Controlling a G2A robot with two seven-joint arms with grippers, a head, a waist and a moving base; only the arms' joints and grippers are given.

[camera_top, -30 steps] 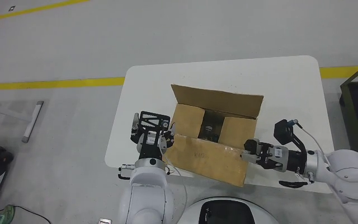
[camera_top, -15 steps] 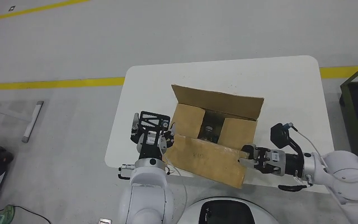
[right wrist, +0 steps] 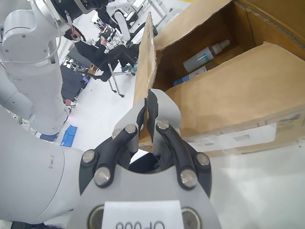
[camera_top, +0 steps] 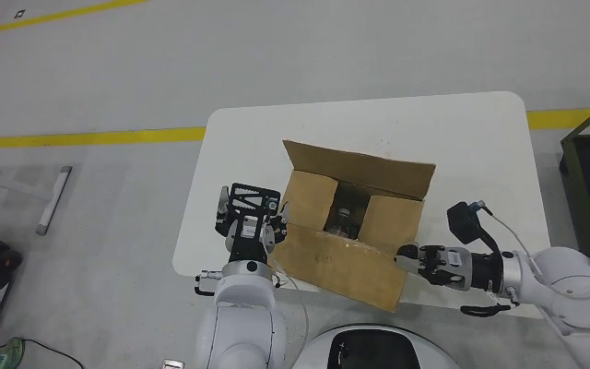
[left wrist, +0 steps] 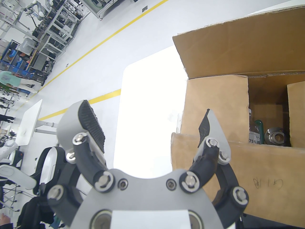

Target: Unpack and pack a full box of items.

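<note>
1. Showed a cardboard box [camera_top: 355, 221] standing near the middle of a white table [camera_top: 461, 129], with its flaps open.
2. Found the far flap [camera_top: 359, 171] raised and the near flap [camera_top: 336, 263] leaning outward toward the table's near edge. Found two short side flaps partly covering the opening from left and right.
3. Noted inside the box a clear bottle [right wrist: 203, 57], a second bottle [right wrist: 190, 76] with a blue label lying just beside it, and a round metal flange [left wrist: 276, 136].
4. Found the right gripper [right wrist: 149, 101] at the right end of the near flap, closed down to a narrow slit and pinching the cardboard edge between its pads.
5. Found the left gripper [left wrist: 145, 110] just beside the box's near left corner, spread wide and holding nothing. Could not tell whether its right fingertip touched the box wall.
</note>
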